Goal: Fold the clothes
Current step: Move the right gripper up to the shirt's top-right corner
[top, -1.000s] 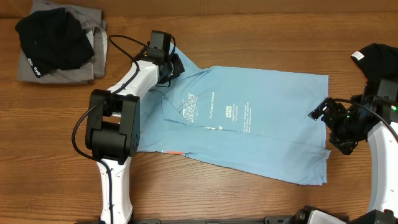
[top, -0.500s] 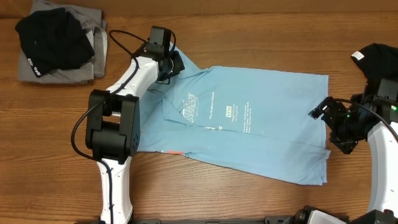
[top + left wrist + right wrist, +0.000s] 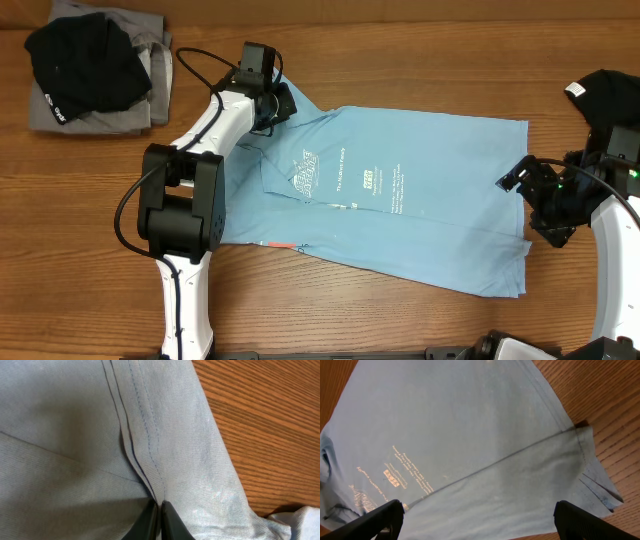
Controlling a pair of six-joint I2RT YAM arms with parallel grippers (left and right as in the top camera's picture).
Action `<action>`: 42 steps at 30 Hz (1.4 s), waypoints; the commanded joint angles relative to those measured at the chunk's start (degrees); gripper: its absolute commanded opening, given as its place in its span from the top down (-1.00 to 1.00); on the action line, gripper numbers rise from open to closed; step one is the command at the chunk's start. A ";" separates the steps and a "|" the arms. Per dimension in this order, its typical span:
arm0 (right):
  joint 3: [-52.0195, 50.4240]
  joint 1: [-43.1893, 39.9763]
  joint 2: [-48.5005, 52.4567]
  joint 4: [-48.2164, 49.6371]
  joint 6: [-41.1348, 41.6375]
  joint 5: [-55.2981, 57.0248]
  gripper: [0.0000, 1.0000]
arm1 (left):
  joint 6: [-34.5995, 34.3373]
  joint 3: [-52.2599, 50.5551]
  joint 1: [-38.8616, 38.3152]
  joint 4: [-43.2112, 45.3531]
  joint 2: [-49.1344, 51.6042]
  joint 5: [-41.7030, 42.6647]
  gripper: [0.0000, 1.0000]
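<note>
The light-blue T-shirt point(image 3: 420, 215) lies spread across the table middle, print up, with one side folded over. My left gripper point(image 3: 283, 104) is at its far left corner. In the left wrist view the jaws point(image 3: 160, 512) are shut with a stitched seam of the T-shirt point(image 3: 75, 435) running in between them. My right gripper point(image 3: 518, 210) hangs open over the shirt's right edge. Seen from the right wrist, its fingers point(image 3: 387, 515) stand wide apart above the cloth point(image 3: 470, 435), with nothing between them.
A black garment point(image 3: 85, 65) lies on a folded grey garment point(image 3: 152, 95) at the far left corner. Another black garment point(image 3: 612, 100) sits at the right edge behind the right arm. Bare wood point(image 3: 400, 50) shows around the shirt.
The left wrist has shifted slightly toward the far edge, still pinching the shirt. The right arm and the shirt have not moved.
</note>
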 commanded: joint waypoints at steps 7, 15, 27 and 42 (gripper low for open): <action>-0.24 0.33 0.20 0.28 -0.20 0.50 -1.00 | 1.16 1.57 0.33 0.02 0.90 -0.42 0.82; -0.24 0.33 0.24 0.33 -0.20 0.50 -1.00 | 1.18 1.57 0.33 0.09 0.90 -0.44 0.82; -0.24 0.33 0.24 3.15 -0.20 0.46 -0.99 | 1.18 1.66 0.33 -1.07 0.52 -0.39 0.92; -0.11 0.33 3.93 20.59 0.09 -4.15 -1.00 | 9.09 1.77 0.33 -2.84 -9.20 -0.42 0.92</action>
